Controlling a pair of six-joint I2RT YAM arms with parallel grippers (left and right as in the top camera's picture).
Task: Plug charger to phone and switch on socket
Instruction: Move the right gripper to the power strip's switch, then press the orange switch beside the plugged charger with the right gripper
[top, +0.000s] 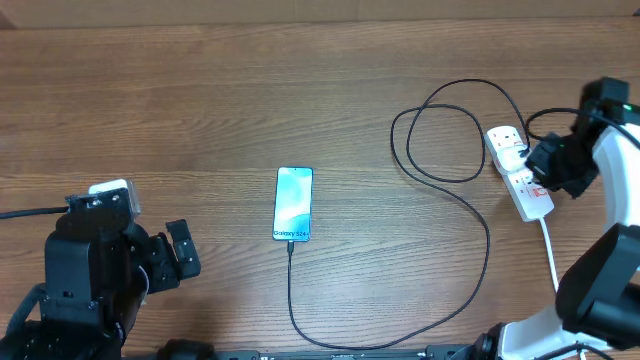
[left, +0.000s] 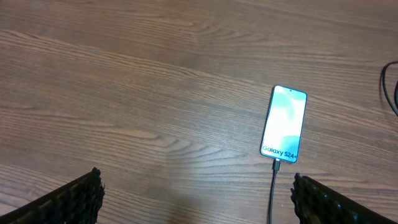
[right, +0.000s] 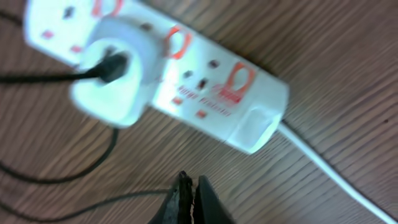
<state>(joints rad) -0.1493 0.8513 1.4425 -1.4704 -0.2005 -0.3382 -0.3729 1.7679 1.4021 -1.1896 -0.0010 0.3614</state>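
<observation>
R fingers (right: 179, 198), pinched together & empty, sit just short of socket (right: 211, 87), its long axis crosswise ahead, red switches (right: 239, 78) beyond tips; L fingers (left: 74, 199) wide, far off.

The left gripper (left: 198, 183) holds its two fingers wide apart. The right gripper (right: 189, 199) has its fingers pressed together.

We get the socket (right: 211, 93) blurred in right-wrist view, far end cut by pic edge; overhead, right hand (top: 548, 170) covers its mid part, on/off too small to tell.
</observation>
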